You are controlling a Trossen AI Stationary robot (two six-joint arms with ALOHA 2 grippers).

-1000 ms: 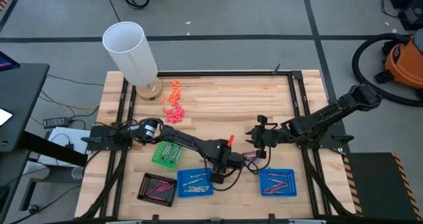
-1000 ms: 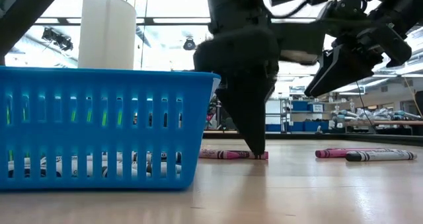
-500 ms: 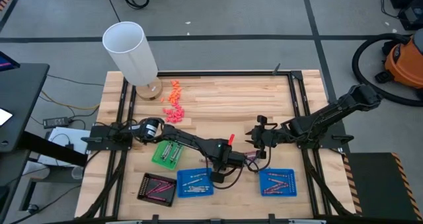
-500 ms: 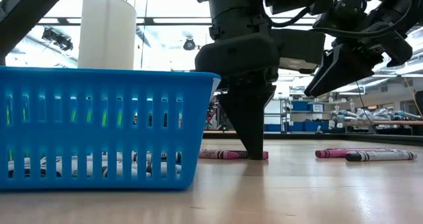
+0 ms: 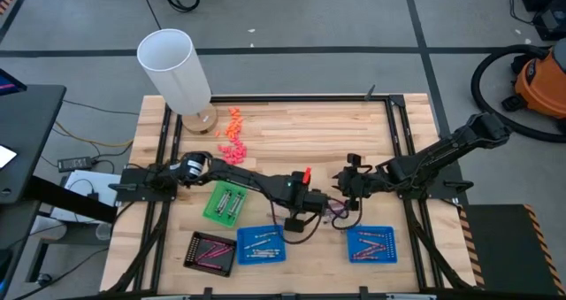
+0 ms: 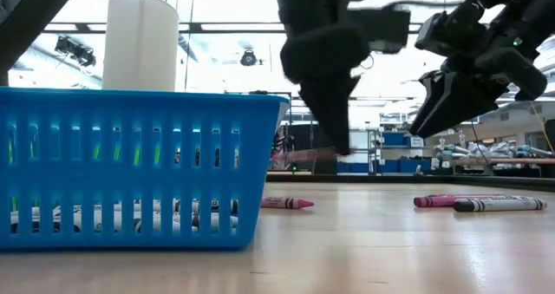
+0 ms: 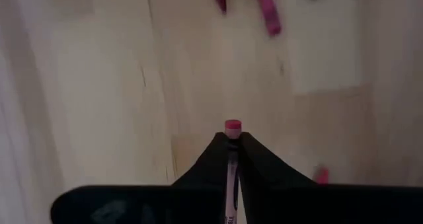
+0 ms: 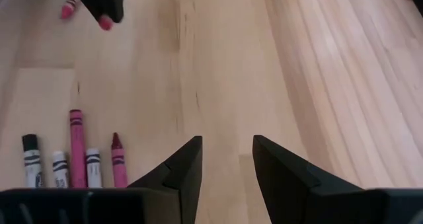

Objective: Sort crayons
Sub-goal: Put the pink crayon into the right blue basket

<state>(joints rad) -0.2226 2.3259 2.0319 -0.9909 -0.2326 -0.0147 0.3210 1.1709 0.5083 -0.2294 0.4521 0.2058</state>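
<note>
We view the two-arm crayon-sorting bench from four cameras. The left gripper (image 7: 231,159) hangs above the pale wooden table (image 5: 301,132), its two dark fingers clenched on a thin pink crayon (image 7: 231,152) whose blunt end juts just beyond the fingertips. The crayon lies lengthwise between the pads, a hold that should keep it aligned for lowering into a tray. In the low view the gripper is clear of the tabletop, and a second pink crayon (image 6: 287,203) lies on the wood below it, close to the blue slotted plastic basket (image 6: 130,168). We judge the step in hand to be the carry toward a tray.

The right gripper (image 8: 225,161) waits just beside the left one, its fingers parted and empty. Close beside its fingers lies a short row of loose crayons (image 8: 73,159) (one long pink, one maroon, three white-wrapped, one with a dark end), so this arm appears stationed to take from that row.

Nearer the table's front edge than either gripper stand three small trays: a dark square tray of pinkish sticks (image 5: 212,251), the blue basket beside it, and a further blue tray (image 5: 370,243) below the right gripper. A green square tray (image 5: 224,203) sits beneath the left arm.
</note>
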